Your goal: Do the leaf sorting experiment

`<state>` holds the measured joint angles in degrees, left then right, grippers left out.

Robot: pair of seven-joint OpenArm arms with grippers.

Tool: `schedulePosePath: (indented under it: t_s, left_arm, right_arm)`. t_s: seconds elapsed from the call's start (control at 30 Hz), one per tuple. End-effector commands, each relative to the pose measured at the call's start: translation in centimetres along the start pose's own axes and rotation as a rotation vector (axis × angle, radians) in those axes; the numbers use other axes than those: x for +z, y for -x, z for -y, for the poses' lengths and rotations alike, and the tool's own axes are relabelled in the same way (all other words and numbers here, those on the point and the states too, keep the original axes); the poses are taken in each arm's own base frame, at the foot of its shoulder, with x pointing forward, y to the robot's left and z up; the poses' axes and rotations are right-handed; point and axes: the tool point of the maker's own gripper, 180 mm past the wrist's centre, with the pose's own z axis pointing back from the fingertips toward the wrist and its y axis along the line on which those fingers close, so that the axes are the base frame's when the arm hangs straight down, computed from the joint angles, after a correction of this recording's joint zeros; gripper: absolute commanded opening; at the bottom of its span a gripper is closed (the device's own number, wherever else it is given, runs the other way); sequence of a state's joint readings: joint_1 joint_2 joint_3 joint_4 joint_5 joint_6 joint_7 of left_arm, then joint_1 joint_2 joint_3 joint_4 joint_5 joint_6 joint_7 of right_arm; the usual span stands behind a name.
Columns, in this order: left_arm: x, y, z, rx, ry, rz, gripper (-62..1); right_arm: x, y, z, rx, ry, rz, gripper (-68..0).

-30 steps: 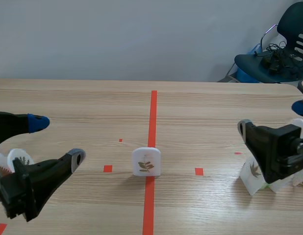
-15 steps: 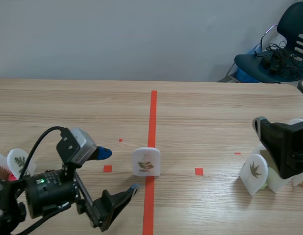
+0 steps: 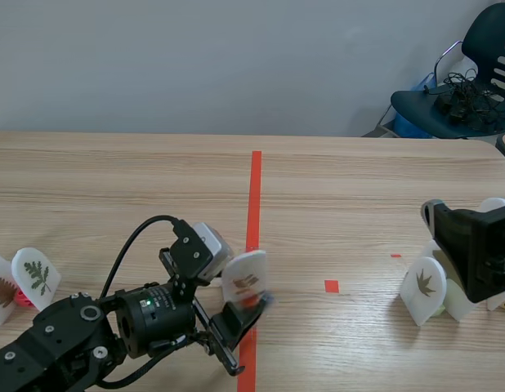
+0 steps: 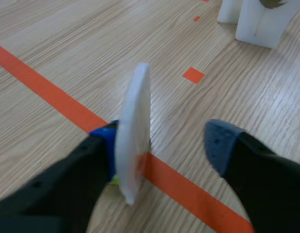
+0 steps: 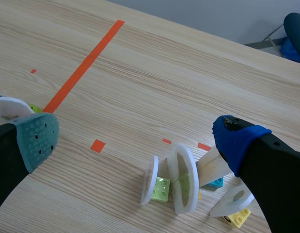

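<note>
Left wrist view shows the white leaf card [image 4: 133, 131] standing edge-on on the red tape line [image 4: 48, 92] between the left gripper's [image 4: 162, 141] open fingers, seemingly touching one blue pad [image 4: 104, 139], the other finger apart, gripping nothing yet.

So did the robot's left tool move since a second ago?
Yes. The left tool came in from the left side to the long red tape line in the middle, and now straddles the white leaf card there.
</note>
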<state>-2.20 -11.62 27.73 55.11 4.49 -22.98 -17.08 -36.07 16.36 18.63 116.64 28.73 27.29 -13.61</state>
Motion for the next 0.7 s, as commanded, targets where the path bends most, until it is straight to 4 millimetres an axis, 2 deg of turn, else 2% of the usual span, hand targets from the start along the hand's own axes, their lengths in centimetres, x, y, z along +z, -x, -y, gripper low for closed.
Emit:
schedulePosePath:
  t_s: [0.0, 0.1, 0.2, 0.33, 0.43, 0.57, 0.67]
  left_arm:
    - [0.1, -1.4, -0.5, -0.007, -0.017, 0.049, -39.6]
    - [0.1, -1.5, -0.8, -0.013, -0.034, 0.050, -51.3]
    - [0.1, -1.4, -0.8, -0.013, -0.035, 0.048, -56.8]
    - [0.5, -1.9, -1.1, -0.017, -0.046, 0.057, -56.9]
    - [1.7, -3.6, -1.6, -0.005, -0.060, 0.078, -56.9]
    - [5.1, -6.9, -2.9, 0.057, -0.136, 0.140, -56.8]
    - [8.1, -8.3, -3.9, 0.103, -0.214, 0.174, -56.8]
  right_arm:
    - [0.0, -0.7, 0.4, 0.003, 0.010, 0.027, 0.4]
    - [0.0, -0.7, 0.4, 0.003, 0.010, 0.027, 0.4]
    - [0.0, -0.7, 0.4, 0.003, 0.010, 0.027, 0.4]
    - [0.0, -0.7, 0.4, 0.003, 0.010, 0.027, 0.4]
    - [0.0, -0.7, 0.4, 0.003, 0.010, 0.027, 0.4]
    - [0.0, -0.7, 0.4, 0.003, 0.010, 0.027, 0.4]
    - [0.0, -0.7, 0.4, 0.003, 0.010, 0.027, 0.4]
